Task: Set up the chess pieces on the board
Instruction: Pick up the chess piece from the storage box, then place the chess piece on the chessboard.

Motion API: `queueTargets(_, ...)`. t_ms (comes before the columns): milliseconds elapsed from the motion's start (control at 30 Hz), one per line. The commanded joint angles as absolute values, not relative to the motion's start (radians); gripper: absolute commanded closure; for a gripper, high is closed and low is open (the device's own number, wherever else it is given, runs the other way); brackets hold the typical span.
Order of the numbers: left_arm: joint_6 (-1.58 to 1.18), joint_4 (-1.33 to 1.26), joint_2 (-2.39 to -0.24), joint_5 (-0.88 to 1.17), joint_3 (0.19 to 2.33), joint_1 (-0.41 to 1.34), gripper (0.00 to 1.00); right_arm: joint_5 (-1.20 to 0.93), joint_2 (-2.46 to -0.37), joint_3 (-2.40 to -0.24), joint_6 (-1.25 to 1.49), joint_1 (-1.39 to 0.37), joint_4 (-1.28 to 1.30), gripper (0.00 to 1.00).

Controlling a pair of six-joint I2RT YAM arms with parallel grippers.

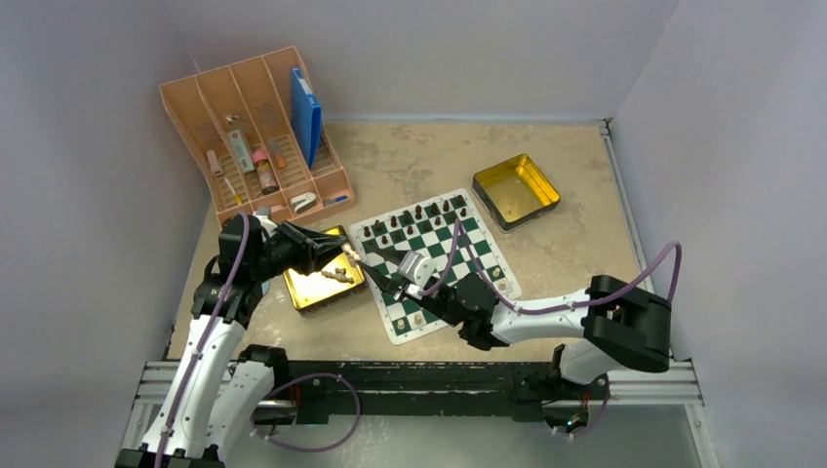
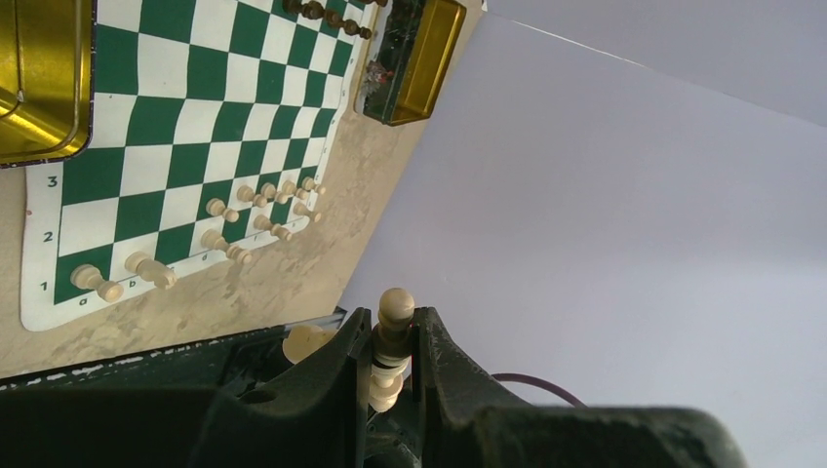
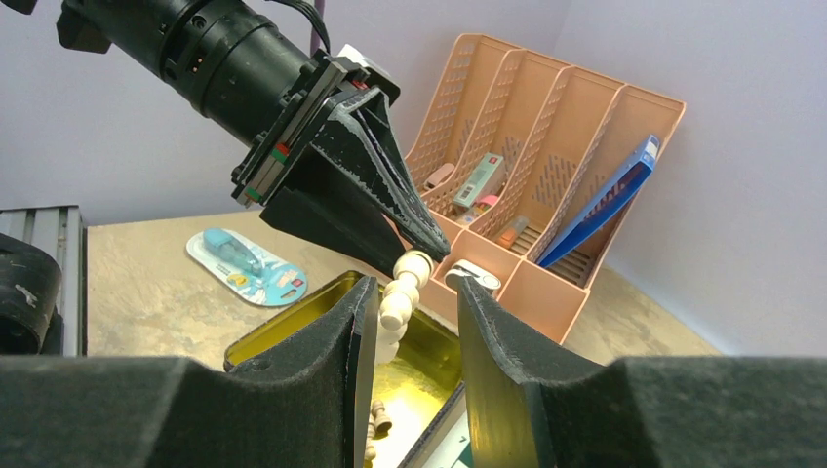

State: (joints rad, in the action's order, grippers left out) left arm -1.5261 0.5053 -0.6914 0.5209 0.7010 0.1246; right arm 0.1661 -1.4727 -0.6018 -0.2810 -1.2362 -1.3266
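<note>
My left gripper (image 2: pixel 395 330) is shut on a light tan chess piece (image 2: pixel 396 310), held level above the near gold tin (image 1: pixel 304 292). In the right wrist view that piece (image 3: pixel 402 292) sticks out from the left gripper's fingertips (image 3: pixel 421 234) into the gap of my right gripper (image 3: pixel 414 297). The right gripper's jaws stand open around it, the piece close to the left-hand jaw. The board (image 1: pixel 458 255) lies mid-table. Several tan pieces (image 2: pixel 258 210) stand on its near rows and dark ones (image 2: pixel 322 12) on the far rows. A few loose pieces (image 3: pixel 378 421) lie in the tin.
A peach desk organizer (image 1: pixel 255 132) with a blue book stands at the back left. A second gold tin (image 1: pixel 515 190) sits to the right of the board's far corner. A blue blister pack (image 3: pixel 249 268) lies on the table left of the near tin.
</note>
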Motion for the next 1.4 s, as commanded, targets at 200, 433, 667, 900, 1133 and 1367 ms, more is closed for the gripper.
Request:
queueTargets(200, -1.617, 0.567, -0.688, 0.542, 0.745, 0.118, 1.0, 0.147, -1.503, -0.636, -0.293, -1.252, -1.39, 0.63)
queueTargets(433, -1.624, 0.543, -0.692, 0.558, 0.741, 0.118, 1.0, 0.161, -1.542, -0.648, -0.262, -1.253, -1.397, 0.7)
queueTargets(667, -1.634, 0.527, -0.691, 0.561, 0.73, 0.118, 1.0, 0.179, -1.523, -0.649, -0.25, -1.253, -1.402, 0.75)
queueTargets(900, -1.639, 0.506, -0.701, 0.576, 0.724, 0.118, 1.0, 0.17, -1.537, -0.638, -0.232, -1.253, -1.443, 0.67)
queueTargets(1133, -1.642, 0.516, -0.693, 0.572, 0.718, 0.118, 1.0, 0.199, -1.541, -0.654, -0.217, -1.255, -1.464, 0.77)
queueTargets(1367, -1.641, 0.503, -0.696, 0.571, 0.711, 0.118, 1.0, 0.222, -1.52, -0.645, -0.204, -1.256, -1.461, 0.91)
